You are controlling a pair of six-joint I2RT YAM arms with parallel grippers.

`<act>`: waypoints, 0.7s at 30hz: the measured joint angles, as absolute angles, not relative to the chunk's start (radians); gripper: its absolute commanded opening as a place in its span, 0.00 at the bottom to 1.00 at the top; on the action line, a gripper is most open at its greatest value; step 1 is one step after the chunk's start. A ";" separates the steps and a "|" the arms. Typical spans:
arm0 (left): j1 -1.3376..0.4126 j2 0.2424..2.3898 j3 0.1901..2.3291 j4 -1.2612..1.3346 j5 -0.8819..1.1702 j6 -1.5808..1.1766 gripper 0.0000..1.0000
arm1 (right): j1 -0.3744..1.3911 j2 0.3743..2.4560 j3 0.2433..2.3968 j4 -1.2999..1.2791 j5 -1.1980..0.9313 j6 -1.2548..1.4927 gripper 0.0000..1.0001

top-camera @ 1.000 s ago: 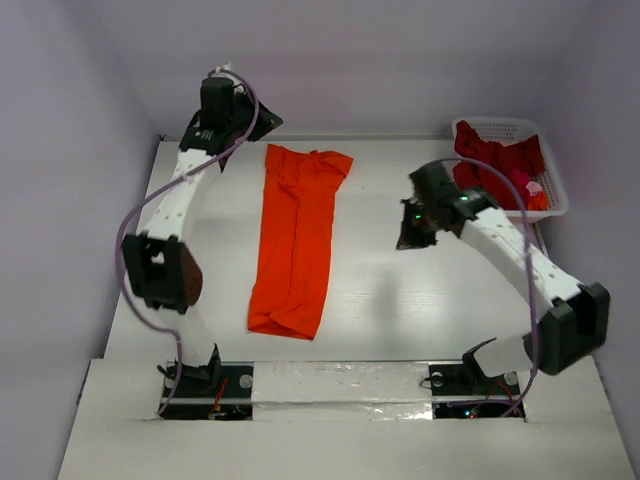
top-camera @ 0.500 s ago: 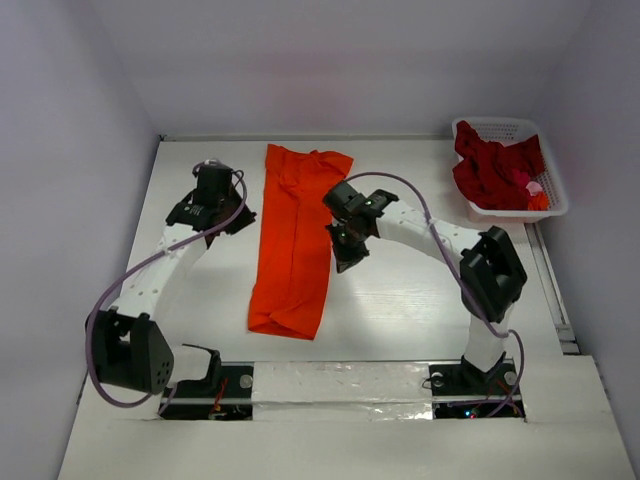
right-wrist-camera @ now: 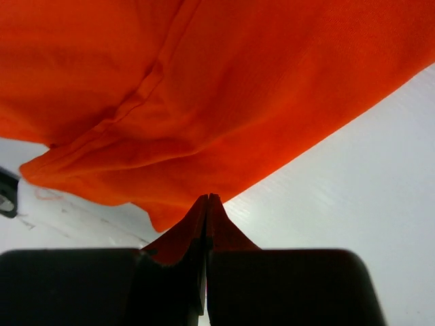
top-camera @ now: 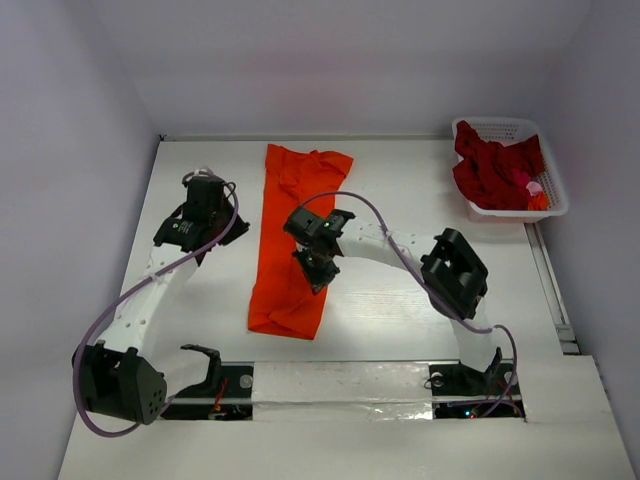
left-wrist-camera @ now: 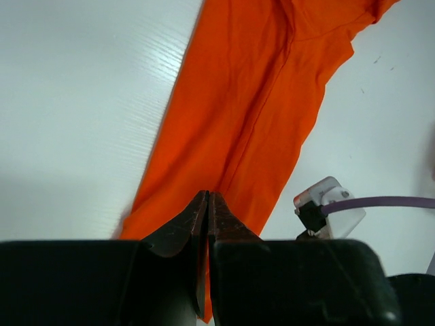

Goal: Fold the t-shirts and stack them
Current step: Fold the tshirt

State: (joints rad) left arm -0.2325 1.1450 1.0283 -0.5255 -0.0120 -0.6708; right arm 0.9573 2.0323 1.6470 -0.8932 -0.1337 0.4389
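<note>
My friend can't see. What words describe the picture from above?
An orange t-shirt, folded into a long strip, lies in the middle of a white table. The right gripper, shut, is at the strip's right edge; the left gripper, shut, is left of it. A dark red t-shirt sits bunched in a white basket at the far right.

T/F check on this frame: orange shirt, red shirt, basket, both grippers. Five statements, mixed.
1. The orange t-shirt lies on the table as a long narrow strip. True.
2. The dark red t-shirt is spread flat on the table. False: it sits bunched in the white basket at the far right.
3. The left gripper and right gripper are both open. False: both are shut, jaws pressed together.
4. The right gripper is over the basket. False: it is at the orange t-shirt's right edge.
5. The left gripper is to the left of the orange t-shirt. True.
</note>
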 measured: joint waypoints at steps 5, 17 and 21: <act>-0.233 1.142 1.022 -0.546 -0.018 -0.670 0.00 | 0.977 2.093 1.682 -0.913 -0.107 0.428 0.00; -0.233 1.106 1.023 -0.585 -0.081 -0.670 0.00 | 1.044 2.149 1.864 -0.955 -0.101 0.415 0.00; -0.233 1.105 1.023 -0.595 -0.081 -0.671 0.00 | 1.044 2.167 1.895 -0.957 -0.104 0.414 0.00</act>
State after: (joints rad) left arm -0.2325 1.1049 1.0225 -0.5949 -0.0811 -0.6712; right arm 1.0439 2.1666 1.8954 -0.9569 -0.1043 0.4137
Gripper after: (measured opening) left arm 0.003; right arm 0.009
